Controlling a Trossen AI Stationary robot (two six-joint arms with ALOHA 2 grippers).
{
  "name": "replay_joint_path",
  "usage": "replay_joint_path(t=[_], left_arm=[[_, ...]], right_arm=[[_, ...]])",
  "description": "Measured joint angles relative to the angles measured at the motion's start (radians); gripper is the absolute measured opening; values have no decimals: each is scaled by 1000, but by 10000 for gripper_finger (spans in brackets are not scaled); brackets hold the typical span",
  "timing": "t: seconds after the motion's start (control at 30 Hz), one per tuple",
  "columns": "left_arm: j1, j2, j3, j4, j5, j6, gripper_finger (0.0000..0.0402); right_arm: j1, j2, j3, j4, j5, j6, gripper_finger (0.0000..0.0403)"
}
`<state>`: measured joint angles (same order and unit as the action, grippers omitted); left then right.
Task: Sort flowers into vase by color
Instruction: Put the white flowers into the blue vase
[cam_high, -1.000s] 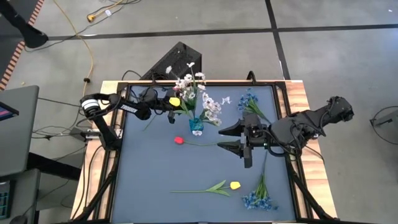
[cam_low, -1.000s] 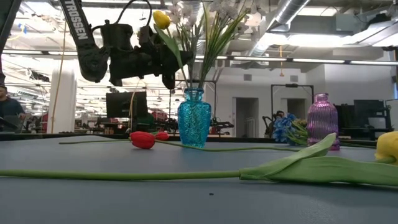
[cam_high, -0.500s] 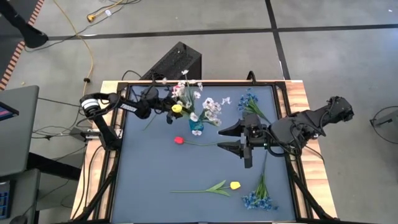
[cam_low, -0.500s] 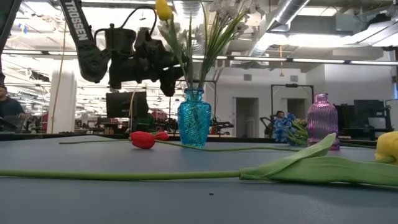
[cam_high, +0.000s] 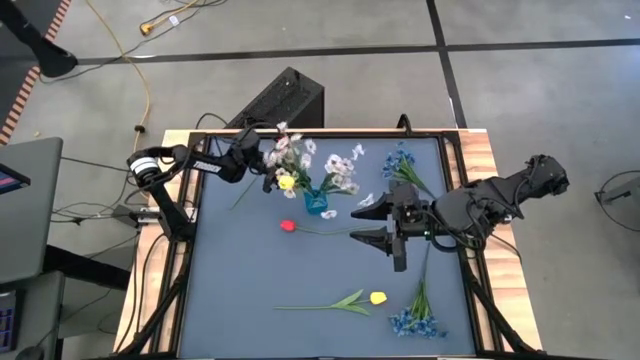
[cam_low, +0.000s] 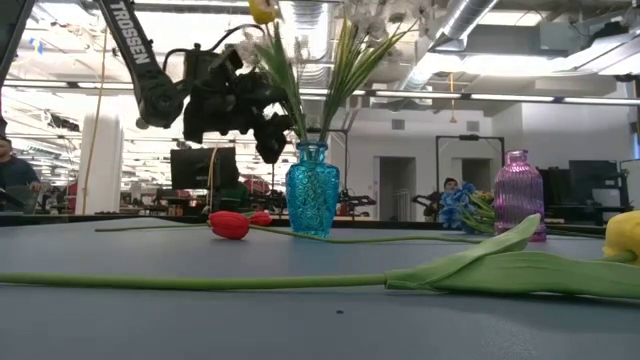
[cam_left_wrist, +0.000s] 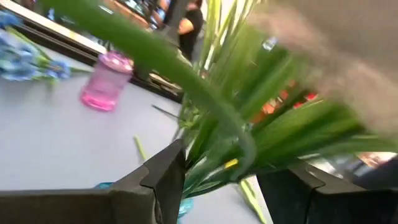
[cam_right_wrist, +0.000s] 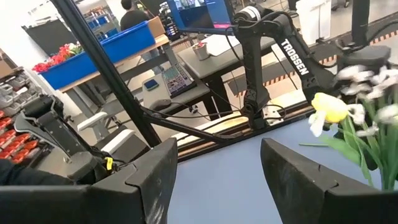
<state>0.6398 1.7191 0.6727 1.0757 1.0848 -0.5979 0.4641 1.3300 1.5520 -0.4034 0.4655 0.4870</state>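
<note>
Low view: faceted blue glass vase (cam_low: 312, 190), slender stems.

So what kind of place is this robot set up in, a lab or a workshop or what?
Most likely a robotics lab or open industrial workspace. The low view shows exposed ceiling ducts and long strip lights, and the right wrist view shows a desk with a monitor and a blue bin.
</note>
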Motion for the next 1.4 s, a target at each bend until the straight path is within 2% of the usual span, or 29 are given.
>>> replay_joint_path(t=[0.23, 0.5, 0.6, 0.67, 0.83, 0.97, 1.1, 1.2, 1.3, 1.4], left_arm=[[13, 0, 83, -189, 109, 18, 174], [42, -1, 151, -330, 142, 81, 174], [53, -29, 163, -465, 125, 183, 174], [64, -60, 177, -621, 87, 297, 174], [57, -163, 228, -1089, -58, 658, 174], [-9, -234, 272, -1351, -235, 877, 174], [-66, -297, 311, -1524, -515, 977, 174], [-90, -332, 342, -1671, -672, 1035, 174], [-100, -376, 378, -1793, -772, 1041, 174], [-111, -422, 409, -1904, -825, 1024, 174]], right_arm=[[0, 0, 0, 0, -23, -24, 258], [0, 0, 0, -6, -33, -28, 258], [0, 0, 0, -15, -40, -27, 258], [0, 0, 0, -20, -42, -27, 258], [0, 0, 0, -40, -46, -27, 258], [-5, 0, 0, -49, -46, -50, 258], [-18, 0, 0, -49, -54, -62, 258], [-26, 0, 0, -47, -77, -73, 258], [-28, 0, 0, -49, -79, -78, 258], [-28, 0, 0, -60, -80, -81, 258]])
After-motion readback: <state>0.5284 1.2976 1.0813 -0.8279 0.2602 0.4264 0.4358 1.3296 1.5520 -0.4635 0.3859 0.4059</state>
